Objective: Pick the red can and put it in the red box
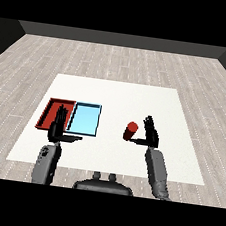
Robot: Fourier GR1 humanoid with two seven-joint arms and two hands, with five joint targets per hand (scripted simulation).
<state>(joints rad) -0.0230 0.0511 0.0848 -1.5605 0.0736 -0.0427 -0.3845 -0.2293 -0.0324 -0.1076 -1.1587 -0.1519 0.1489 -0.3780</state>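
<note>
On the white surface [137,95], the small red cylindrical can [131,131] stands just at 9 o'clock of the released right hand [151,135], well apart from the shallow red tray [49,109] beneath the released left hand [58,126].

A light blue tray [85,119] lies flat on a white table [137,95]. It sits just past the left hand, a little to that hand's right, and well to the left of the right hand. A grey wood floor [117,60] goes all around the table.
</note>
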